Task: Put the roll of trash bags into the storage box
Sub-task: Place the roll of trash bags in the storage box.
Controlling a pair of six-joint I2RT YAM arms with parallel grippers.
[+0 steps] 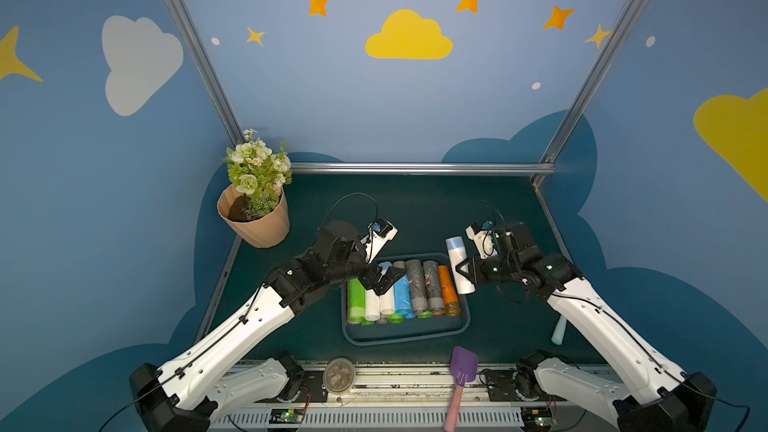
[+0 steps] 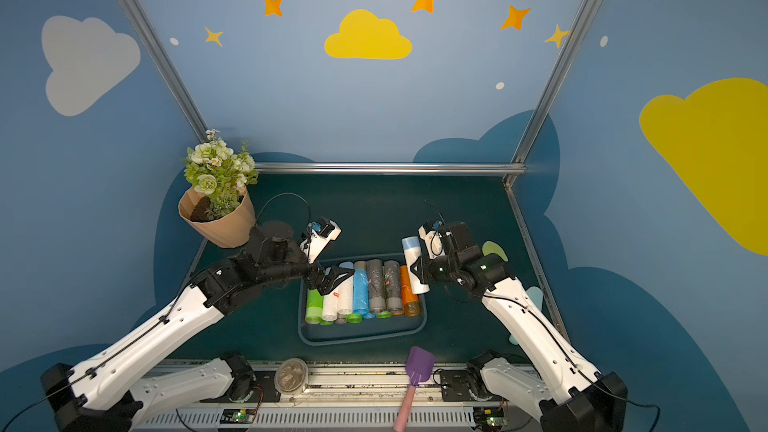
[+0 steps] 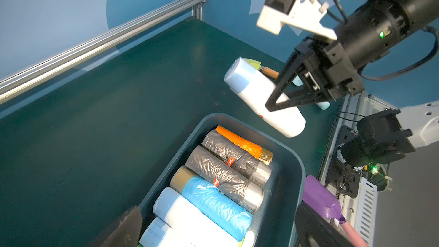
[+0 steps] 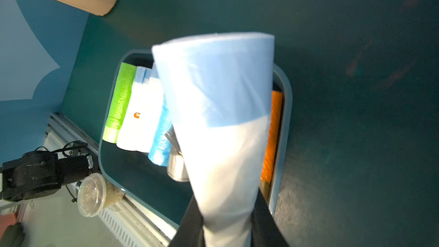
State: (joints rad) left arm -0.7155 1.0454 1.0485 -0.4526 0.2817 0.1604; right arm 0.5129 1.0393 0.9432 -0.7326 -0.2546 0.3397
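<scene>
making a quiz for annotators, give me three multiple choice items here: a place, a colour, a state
1. Where does the orange roll lie?
A in the left hand
B in the storage box, at the row's end nearest the right arm
C in the right hand

2. What colour is the roll of trash bags in the right hand?
A white with a light blue band
B green
C grey

3. How is the left hand?
A shut on the orange roll
B shut on the box's rim
C open, holding nothing

1 B: it ends the row inside the box.
2 A: white body, blue band at one end.
3 C: fingers spread, nothing between them.
</scene>
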